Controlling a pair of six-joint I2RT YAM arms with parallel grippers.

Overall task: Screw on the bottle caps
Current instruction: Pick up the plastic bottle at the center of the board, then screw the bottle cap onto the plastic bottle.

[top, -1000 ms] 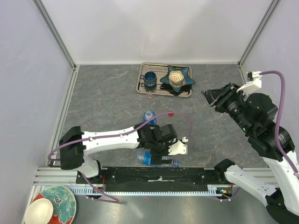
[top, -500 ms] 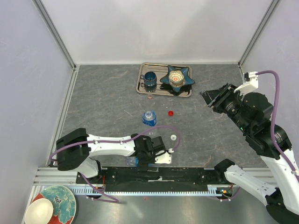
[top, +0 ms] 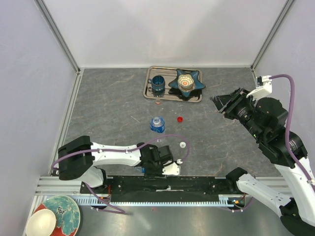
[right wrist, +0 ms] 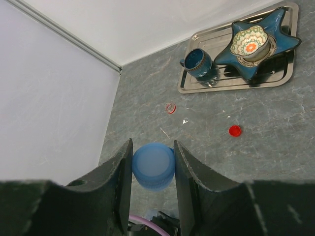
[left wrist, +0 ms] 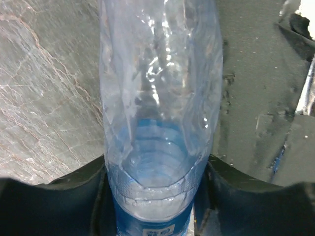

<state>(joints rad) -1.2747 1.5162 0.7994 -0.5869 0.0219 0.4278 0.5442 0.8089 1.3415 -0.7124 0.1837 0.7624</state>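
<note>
Two bottles (top: 157, 124), three caps (top: 180, 119): my left hand (left wrist: 156, 169) pinches one bottle (left wrist: 157, 108), my right hand (right wrist: 152, 144) the blue cap (right wrist: 153, 168); grey table (top: 108, 108), white walls (top: 162, 29).

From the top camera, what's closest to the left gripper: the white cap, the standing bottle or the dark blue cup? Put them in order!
From the left gripper:
1. White cap, just up and right.
2. Standing bottle, mid-table.
3. Dark blue cup, on the far tray.
</note>
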